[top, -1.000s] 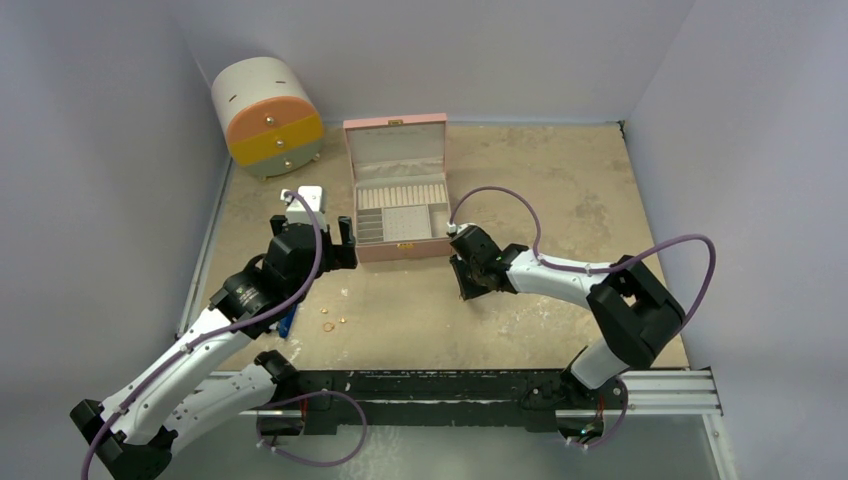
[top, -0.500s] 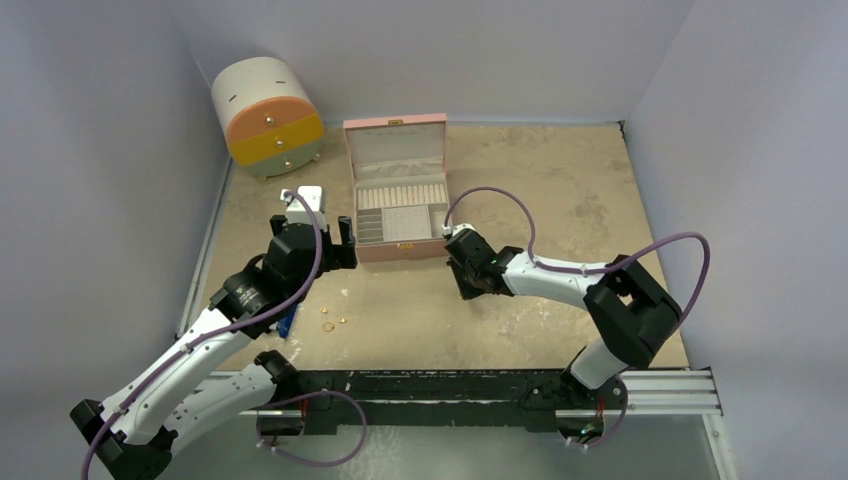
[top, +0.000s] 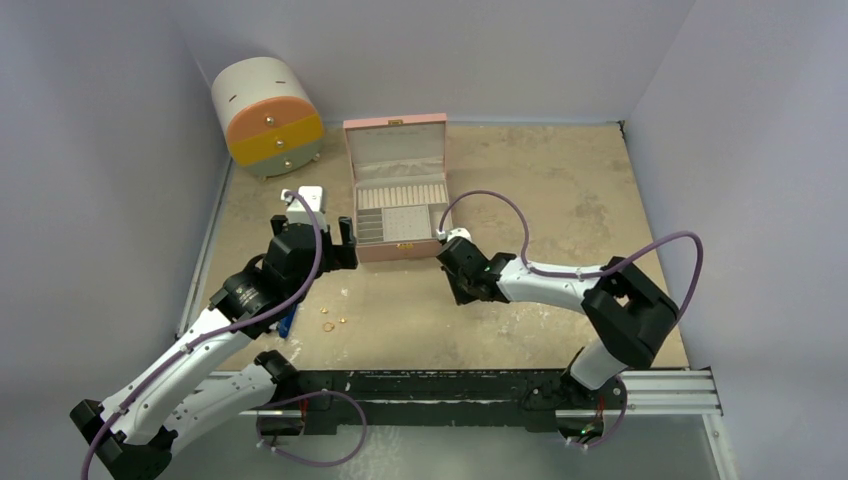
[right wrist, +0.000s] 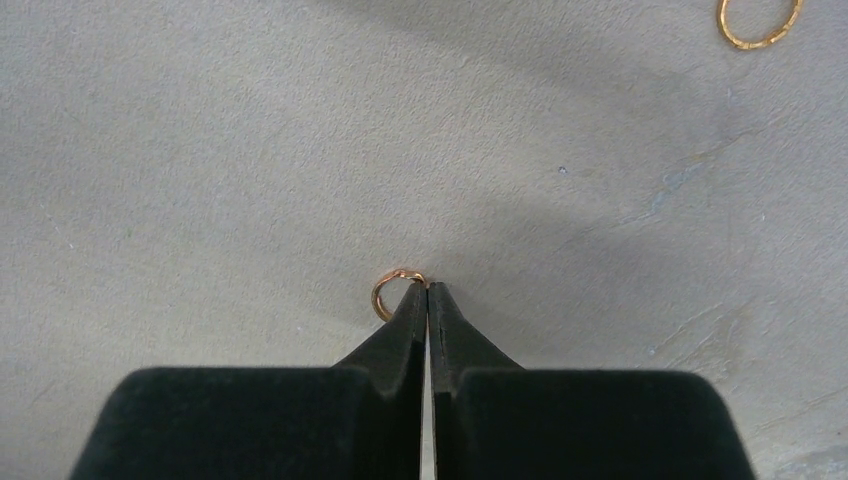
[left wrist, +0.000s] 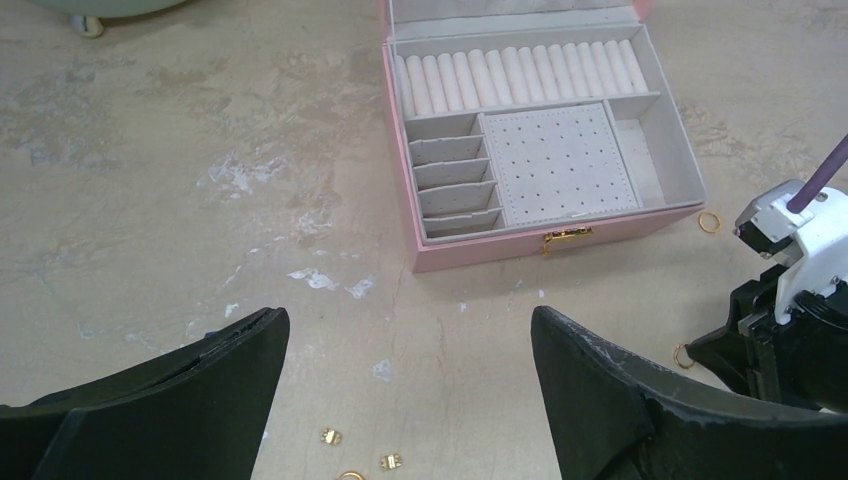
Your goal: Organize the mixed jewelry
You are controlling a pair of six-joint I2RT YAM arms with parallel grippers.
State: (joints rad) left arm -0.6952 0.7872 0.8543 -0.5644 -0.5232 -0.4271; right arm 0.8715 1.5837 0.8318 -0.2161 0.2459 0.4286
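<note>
A small gold ring (right wrist: 385, 293) is seen lying on the counter (right wrist: 200, 150), touched by the tips of the right end effector (right wrist: 427, 288), which is closed tight; whether the ring is pinched cannot be told. A second gold ring (left wrist: 708, 221) is seen just beside the pink box (left wrist: 540, 245). Gold studs (left wrist: 332, 436) are seen near the left end effector (left wrist: 410, 312), which is held wide open and empty

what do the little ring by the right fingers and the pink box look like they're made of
Small ring: thin metal wire, polished gold-coloured; it glints.
Pink jewelry box: smooth shell, probably faux leather; shiny gold clasp; matte pale lining, maybe fabric.
</note>
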